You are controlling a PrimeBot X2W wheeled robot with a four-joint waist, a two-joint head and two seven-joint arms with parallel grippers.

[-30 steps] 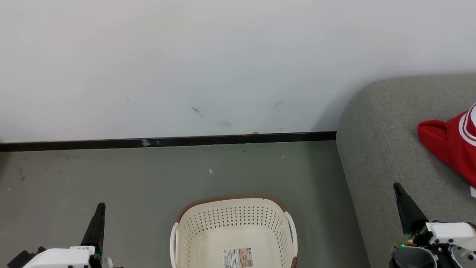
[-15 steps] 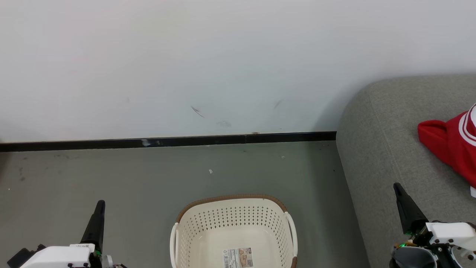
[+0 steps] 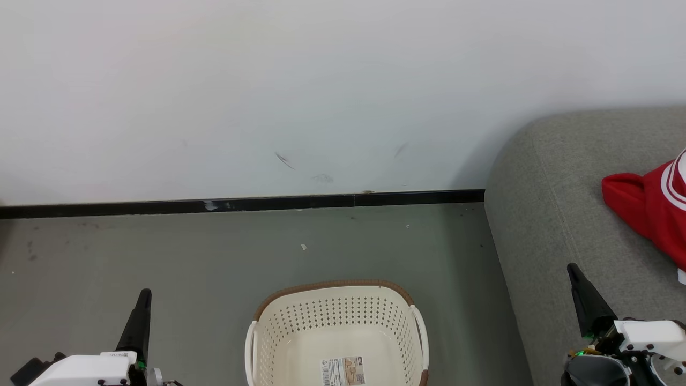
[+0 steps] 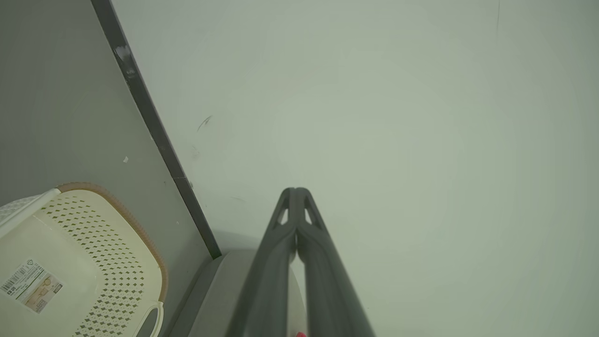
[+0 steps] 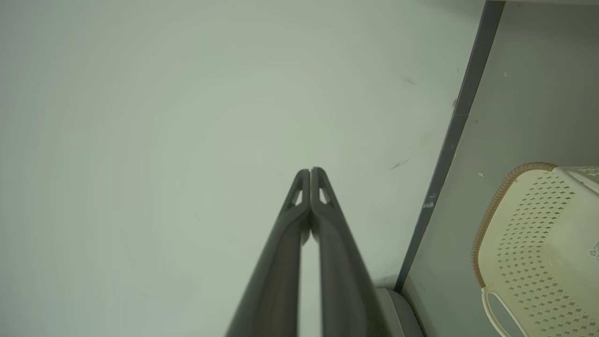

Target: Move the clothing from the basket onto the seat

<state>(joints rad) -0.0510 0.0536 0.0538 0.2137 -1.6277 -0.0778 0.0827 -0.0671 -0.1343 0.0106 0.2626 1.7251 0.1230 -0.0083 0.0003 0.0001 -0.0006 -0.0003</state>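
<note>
The left hand (image 3: pixel 143 296) and the right hand (image 3: pixel 573 269) point up at the lower corners, each with its fingers pressed together, gripping nothing. Between them the basket (image 3: pixel 332 313) stands on the floor (image 3: pixel 161 246), its label (image 3: pixel 343 371) showing inside. Farther right, the red clothing (image 3: pixel 651 206) lies on the grey seat (image 3: pixel 557 214).
</note>
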